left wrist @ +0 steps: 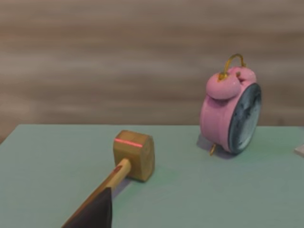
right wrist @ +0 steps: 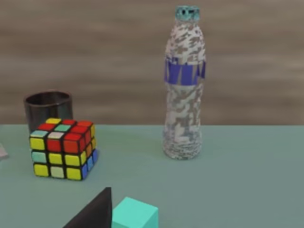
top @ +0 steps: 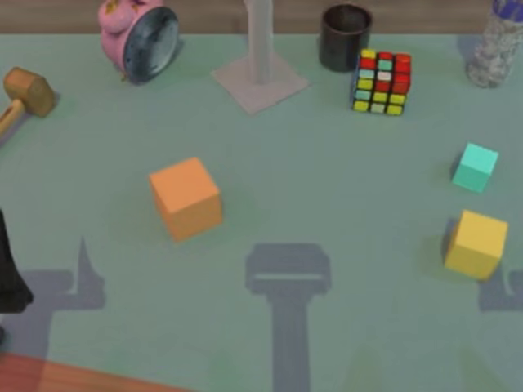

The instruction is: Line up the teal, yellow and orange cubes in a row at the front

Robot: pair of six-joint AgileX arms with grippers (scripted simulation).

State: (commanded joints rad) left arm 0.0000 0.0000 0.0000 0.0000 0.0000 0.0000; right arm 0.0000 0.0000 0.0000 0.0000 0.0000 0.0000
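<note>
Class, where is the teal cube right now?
In the top view, the teal cube sits at the table's right side, just behind the yellow cube, apart from it.

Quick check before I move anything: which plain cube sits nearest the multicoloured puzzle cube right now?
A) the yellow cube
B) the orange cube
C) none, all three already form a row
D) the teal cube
D: in the top view the teal cube lies closest to the puzzle cube; the yellow cube is farther, and the orange cube sits apart toward the left.
</note>
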